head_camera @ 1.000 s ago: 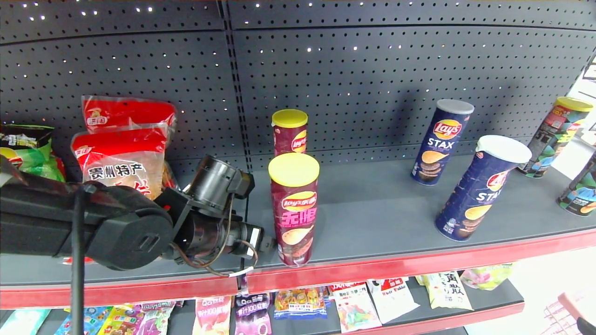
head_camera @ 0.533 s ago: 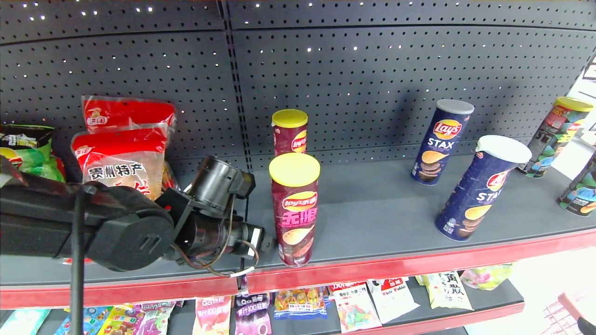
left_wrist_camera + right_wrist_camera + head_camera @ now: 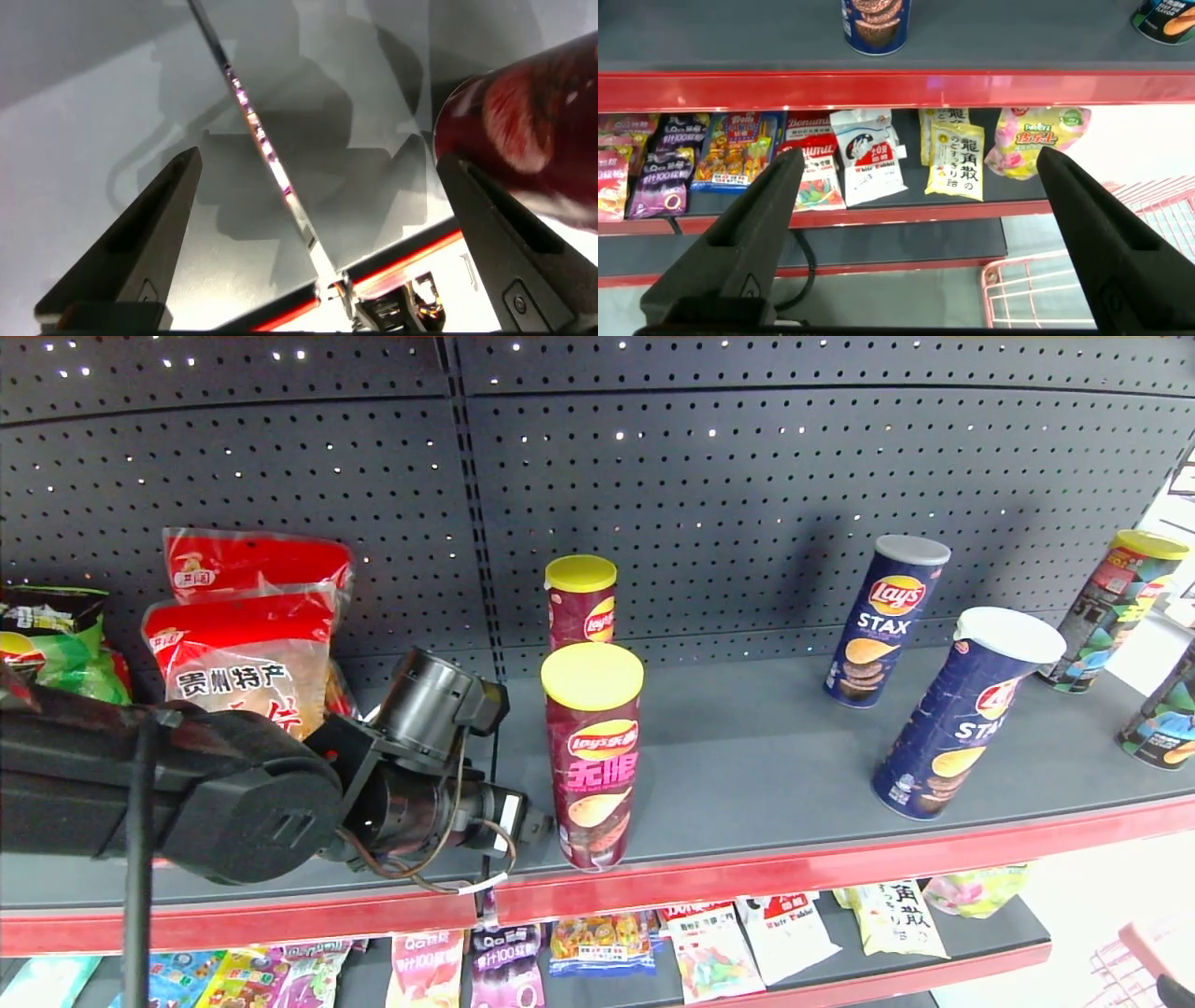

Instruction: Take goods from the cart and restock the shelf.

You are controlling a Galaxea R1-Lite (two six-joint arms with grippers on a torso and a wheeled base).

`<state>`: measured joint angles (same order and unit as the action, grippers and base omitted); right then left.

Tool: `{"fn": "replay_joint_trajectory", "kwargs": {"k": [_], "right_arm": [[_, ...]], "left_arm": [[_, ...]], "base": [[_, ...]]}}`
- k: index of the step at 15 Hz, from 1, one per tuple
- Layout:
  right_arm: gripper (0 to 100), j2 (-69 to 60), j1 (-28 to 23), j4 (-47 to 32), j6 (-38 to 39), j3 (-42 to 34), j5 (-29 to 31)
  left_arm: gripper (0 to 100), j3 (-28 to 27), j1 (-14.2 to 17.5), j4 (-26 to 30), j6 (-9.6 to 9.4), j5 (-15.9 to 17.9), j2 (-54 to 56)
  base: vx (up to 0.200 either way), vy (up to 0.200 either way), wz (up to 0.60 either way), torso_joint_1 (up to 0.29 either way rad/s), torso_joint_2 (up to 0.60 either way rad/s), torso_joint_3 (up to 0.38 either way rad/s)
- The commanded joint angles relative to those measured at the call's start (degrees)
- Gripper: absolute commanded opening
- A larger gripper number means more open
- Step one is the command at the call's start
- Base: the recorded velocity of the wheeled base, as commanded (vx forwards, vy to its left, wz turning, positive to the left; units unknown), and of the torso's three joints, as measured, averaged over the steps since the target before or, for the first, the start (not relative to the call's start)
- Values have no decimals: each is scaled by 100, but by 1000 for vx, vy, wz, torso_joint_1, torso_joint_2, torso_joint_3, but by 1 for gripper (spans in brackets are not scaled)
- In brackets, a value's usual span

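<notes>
At the left edge of the shelf [image 3: 747, 775] a green bag [image 3: 56, 644] leans by the back panel, with two red bags [image 3: 243, 653] standing just beside it. In front of them the left arm lies low along the shelf's front edge, and the left end effector [image 3: 318, 159] is spread wide with nothing between its fingers; the front maroon can [image 3: 593, 765] stands just beside one fingertip, and whether they touch cannot be told. That can, yellow-lidded, is upright at the front edge near the middle of the shelf, and a second maroon can [image 3: 581, 602] stands behind it against the back panel. Further right are two blue cans, the rear one [image 3: 887, 621] near the back and the front one [image 3: 966, 714] close to the front edge. A multicoloured can [image 3: 1116, 611] stands at the right edge. The right end effector [image 3: 920, 154] is also spread wide and holds nothing, facing the snack packets [image 3: 868, 168] on the lower tier, with a pink cart [image 3: 1083, 289] beside it.
</notes>
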<state>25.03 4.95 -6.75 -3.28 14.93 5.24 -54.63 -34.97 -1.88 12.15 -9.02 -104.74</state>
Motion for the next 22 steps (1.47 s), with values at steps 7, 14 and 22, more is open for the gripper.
{"fn": "replay_joint_trajectory", "kwargs": {"k": [7, 14, 22], "right_arm": [[100, 1391, 15, 315, -129, 308, 21], [100, 1567, -64, 377, -296, 361, 56], [100, 1514, -170, 377, -595, 326, 56]], "left_arm": [[100, 347, 1001, 4055, -785, -654, 4216], [100, 1270, 1318, 4222, -688, -1322, 5974], [100, 2026, 1379, 4187, -776, -1620, 7257]], "base": [[0, 0, 0, 0, 0, 0], [0, 0, 0, 0, 0, 0], [-50, 0, 0, 2, 1, 1]]}}
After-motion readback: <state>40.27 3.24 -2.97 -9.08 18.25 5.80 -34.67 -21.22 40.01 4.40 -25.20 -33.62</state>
